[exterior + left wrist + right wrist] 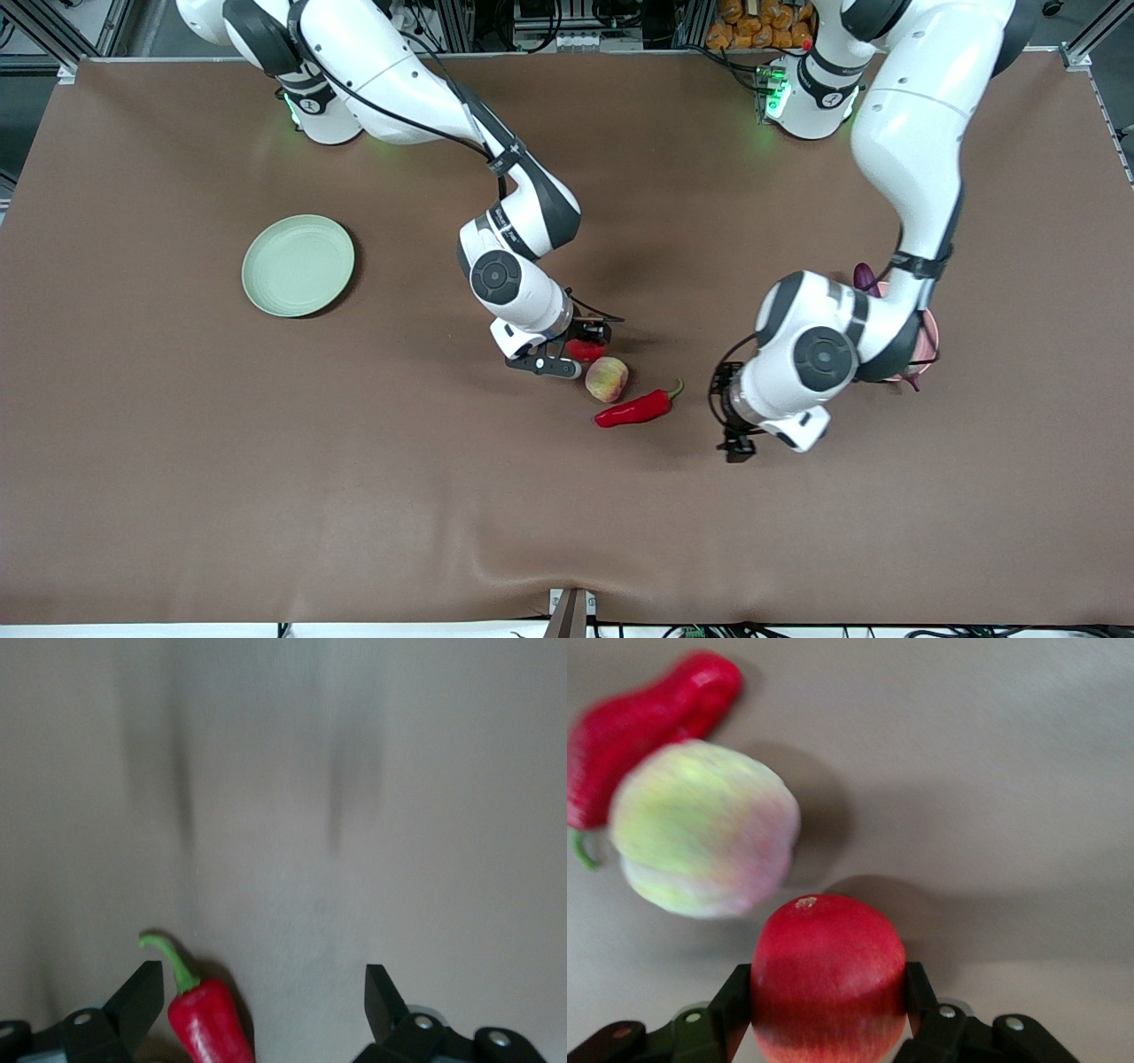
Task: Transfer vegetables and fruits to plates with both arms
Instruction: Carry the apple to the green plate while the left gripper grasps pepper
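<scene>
My right gripper [578, 354] is shut on the round red apple [585, 349], low over the table's middle; its fingers [735, 997] press both sides of the apple [828, 979]. The yellowish-pink peach [607, 379] lies right beside it and also shows in the right wrist view [700, 842]. The red chili pepper [638, 408] lies just nearer the camera. My left gripper [735, 440] is open and empty, low beside the chili's stem end; the chili [208, 1028] shows near one fingertip [142, 997]. The purple eggplant [864, 276] lies on the pink plate [930, 341], mostly hidden by my left arm.
The pale green plate [299, 265] holds nothing and sits toward the right arm's end of the table. The brown mat [443, 496] covers the whole table, with a small fold at its front edge.
</scene>
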`<action>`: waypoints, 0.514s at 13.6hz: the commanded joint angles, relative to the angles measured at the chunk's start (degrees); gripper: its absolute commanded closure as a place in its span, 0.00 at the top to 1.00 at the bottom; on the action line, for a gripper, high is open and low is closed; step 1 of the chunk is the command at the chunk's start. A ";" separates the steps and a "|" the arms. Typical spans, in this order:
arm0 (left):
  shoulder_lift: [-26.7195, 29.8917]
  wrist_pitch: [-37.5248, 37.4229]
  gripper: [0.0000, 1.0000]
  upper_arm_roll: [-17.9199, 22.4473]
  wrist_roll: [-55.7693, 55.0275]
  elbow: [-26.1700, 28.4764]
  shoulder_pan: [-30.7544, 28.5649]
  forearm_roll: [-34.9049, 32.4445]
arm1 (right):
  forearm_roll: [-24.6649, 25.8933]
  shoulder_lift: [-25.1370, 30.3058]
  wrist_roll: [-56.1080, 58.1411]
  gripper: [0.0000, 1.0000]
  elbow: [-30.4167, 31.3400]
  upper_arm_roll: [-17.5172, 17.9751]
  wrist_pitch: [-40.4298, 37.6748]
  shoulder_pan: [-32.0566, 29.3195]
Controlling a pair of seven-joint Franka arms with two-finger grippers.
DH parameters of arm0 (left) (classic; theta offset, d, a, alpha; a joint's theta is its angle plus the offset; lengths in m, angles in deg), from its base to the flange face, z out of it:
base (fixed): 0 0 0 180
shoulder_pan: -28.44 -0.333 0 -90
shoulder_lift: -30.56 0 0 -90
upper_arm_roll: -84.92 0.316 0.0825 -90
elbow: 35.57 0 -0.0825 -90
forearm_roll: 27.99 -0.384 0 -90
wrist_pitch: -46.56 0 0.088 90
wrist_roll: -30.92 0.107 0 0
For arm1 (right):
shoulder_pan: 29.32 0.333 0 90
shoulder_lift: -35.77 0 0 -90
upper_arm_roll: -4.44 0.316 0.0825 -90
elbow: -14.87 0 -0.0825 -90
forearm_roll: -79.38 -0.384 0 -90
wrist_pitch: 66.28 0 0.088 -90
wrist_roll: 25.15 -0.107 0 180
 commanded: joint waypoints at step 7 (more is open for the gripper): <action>-6.33 10.60 1.00 1.07 -0.57 -1.02 7.69 0.76 | 12.68 25.57 21.96 0.00 8.36 -0.23 -32.69 -21.74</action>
